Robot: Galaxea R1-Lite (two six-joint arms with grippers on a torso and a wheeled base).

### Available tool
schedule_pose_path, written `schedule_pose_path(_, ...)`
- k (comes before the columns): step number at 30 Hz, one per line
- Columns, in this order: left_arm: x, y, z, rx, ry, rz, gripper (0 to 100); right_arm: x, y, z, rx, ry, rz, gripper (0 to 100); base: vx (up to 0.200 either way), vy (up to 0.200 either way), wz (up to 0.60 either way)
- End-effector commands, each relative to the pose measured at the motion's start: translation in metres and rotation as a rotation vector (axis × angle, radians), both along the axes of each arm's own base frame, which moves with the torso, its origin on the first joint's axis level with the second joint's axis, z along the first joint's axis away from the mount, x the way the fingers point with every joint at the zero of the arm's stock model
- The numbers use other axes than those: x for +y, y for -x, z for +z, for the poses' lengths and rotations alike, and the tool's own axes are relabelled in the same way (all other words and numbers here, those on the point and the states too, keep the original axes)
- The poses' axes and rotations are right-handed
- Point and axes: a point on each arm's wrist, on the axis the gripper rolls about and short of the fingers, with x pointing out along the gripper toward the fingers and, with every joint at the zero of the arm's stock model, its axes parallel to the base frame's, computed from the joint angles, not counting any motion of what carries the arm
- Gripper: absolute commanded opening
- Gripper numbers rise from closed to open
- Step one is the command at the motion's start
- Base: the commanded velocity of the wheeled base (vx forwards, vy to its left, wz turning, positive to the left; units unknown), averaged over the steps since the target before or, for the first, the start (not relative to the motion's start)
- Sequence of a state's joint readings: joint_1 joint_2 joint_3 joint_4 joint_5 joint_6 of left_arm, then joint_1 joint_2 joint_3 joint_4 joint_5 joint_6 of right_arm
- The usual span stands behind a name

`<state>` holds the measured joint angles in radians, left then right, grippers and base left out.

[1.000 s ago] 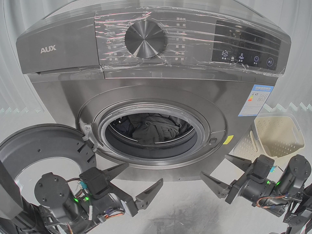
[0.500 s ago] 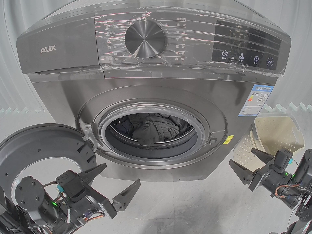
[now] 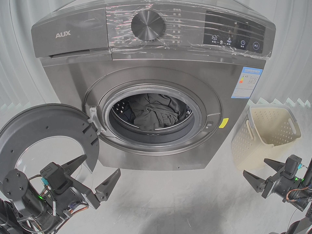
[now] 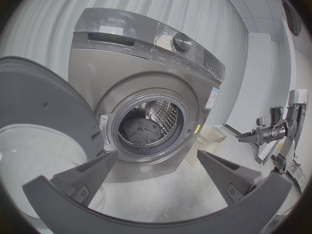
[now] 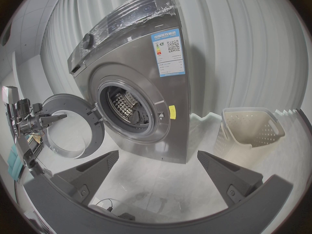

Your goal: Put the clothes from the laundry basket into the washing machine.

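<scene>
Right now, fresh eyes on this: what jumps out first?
The grey washing machine stands in the middle, its round door swung wide to the robot's left and dark clothes heaped in the drum. A beige laundry basket stands at its right, looking empty. The left gripper and right gripper hover open in front.

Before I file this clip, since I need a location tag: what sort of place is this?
Likely a staged laundry corner: a washing machine with its door open, a laundry basket beside it, white curtains behind.
</scene>
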<state>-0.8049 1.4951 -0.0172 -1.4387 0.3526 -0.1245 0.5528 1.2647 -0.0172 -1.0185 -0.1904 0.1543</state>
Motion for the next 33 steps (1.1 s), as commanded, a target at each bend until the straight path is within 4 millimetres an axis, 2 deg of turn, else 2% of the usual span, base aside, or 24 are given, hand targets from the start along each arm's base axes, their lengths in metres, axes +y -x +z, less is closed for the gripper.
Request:
schedule_pose_path(1,0.011,0.006,0.005,-0.019,0.015,0.024,100,-0.011,0.016,0.008,-0.058,-0.036,-0.008,100,-0.2,0.0,0.0)
schedule_pose_path(12,0.033,0.025,0.009,0.015,-0.021,0.032,100,-0.022,0.032,0.008,-0.053,-0.026,-0.043,100,-0.2,0.0,0.0)
schedule_pose_path(14,0.042,0.033,0.01,0.02,-0.016,0.044,100,-0.026,0.039,0.006,-0.042,-0.027,-0.049,100,-0.2,0.0,0.0)
schedule_pose_path(20,0.064,0.051,0.011,0.022,-0.005,0.088,100,-0.04,0.056,0.001,-0.012,-0.039,-0.107,100,0.0,0.0,0.0)
schedule_pose_path(27,0.083,0.068,0.006,0.037,0.012,0.134,100,-0.052,0.072,-0.005,-0.019,-0.038,-0.165,100,-0.171,0.0,0.0)
schedule_pose_path(31,0.089,0.071,0.0,0.07,-0.017,0.18,100,-0.058,0.078,-0.005,-0.057,-0.035,-0.223,100,0.0,0.0,0.0)
schedule_pose_path(33,0.097,0.076,-0.002,0.068,-0.011,0.248,100,-0.064,0.091,-0.006,-0.122,-0.006,-0.267,100,0.0,0.0,0.0)
